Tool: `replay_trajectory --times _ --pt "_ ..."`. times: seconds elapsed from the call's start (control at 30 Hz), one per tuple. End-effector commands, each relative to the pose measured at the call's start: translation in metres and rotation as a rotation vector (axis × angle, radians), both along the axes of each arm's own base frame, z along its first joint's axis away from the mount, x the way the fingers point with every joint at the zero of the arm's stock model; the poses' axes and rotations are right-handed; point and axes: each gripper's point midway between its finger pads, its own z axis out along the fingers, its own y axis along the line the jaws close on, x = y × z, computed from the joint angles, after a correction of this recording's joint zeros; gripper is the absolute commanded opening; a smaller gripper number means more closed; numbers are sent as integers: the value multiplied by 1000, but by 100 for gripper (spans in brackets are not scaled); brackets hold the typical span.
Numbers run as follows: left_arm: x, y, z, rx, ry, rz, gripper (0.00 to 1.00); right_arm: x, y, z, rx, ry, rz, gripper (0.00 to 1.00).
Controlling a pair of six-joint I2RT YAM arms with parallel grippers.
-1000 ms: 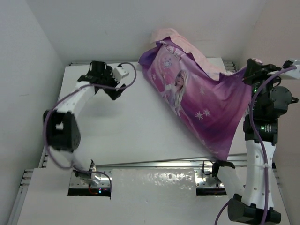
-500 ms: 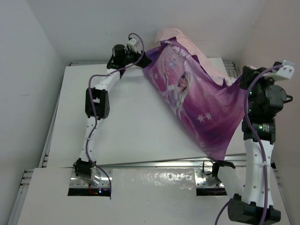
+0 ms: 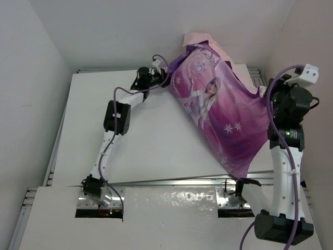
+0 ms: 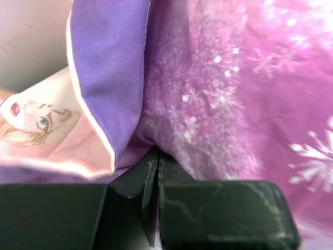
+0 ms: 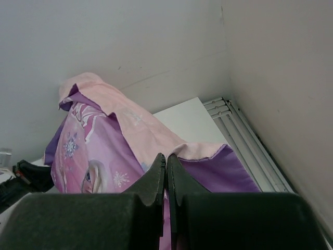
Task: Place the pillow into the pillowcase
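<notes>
The pillowcase (image 3: pixel 229 117), purple-magenta with a blonde princess print and a pale pink back, hangs stretched over the table's far right part. The left arm reaches far back, and my left gripper (image 3: pixel 167 79) is shut on the pillowcase's (image 4: pixel 218 88) left edge, its tips (image 4: pixel 158 157) buried in a fold. My right gripper (image 3: pixel 264 90) is raised at the right and shut on the pillowcase's (image 5: pixel 130 130) pink-hemmed corner, with its tips (image 5: pixel 166 158) pressed together on the cloth. The pillow is out of view.
The white table (image 3: pixel 145 140) lies below the cloth, walled at the back and on both sides. A metal rail (image 5: pixel 250 140) runs along the table's right edge close to the right wall. Both arm bases sit at the near edge.
The left arm has swung from the table's left to the far back and shut its open gripper on the pillowcase's left edge. The cloth has shifted a little to the right.
</notes>
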Motion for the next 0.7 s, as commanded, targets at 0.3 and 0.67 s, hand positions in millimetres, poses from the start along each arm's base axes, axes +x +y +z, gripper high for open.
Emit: replay_trajectory --times 0.3,0.67 --pt "-82 25 114 -94 150 -239 0 -11 3 33 -59 -104 5 0" --pt "-58 96 135 176 54 67 42 -2 21 41 -15 -141 107 0"
